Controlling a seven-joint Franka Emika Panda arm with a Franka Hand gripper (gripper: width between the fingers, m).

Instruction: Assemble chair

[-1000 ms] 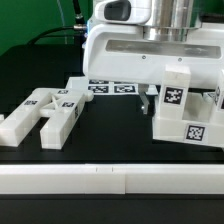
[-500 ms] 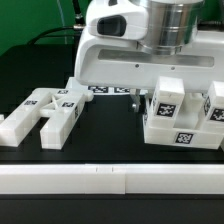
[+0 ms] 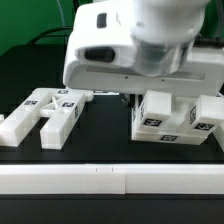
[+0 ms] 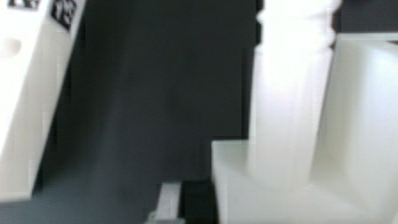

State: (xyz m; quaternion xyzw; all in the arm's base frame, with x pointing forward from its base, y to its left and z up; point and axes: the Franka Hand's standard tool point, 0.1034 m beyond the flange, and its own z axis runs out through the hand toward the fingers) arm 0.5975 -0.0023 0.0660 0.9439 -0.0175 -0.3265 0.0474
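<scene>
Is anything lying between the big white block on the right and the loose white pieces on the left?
Nothing visible. Only bare black table separates the block and the loose pieces; the long white bar lies nearer the camera than both, not between them.

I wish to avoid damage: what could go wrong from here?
1. The hand sits low, right at the joined chair body; a small misalignment might push or tip it.
2. Only one fingertip shows in each view, so the grip cannot be checked; a piece might slip.
</scene>
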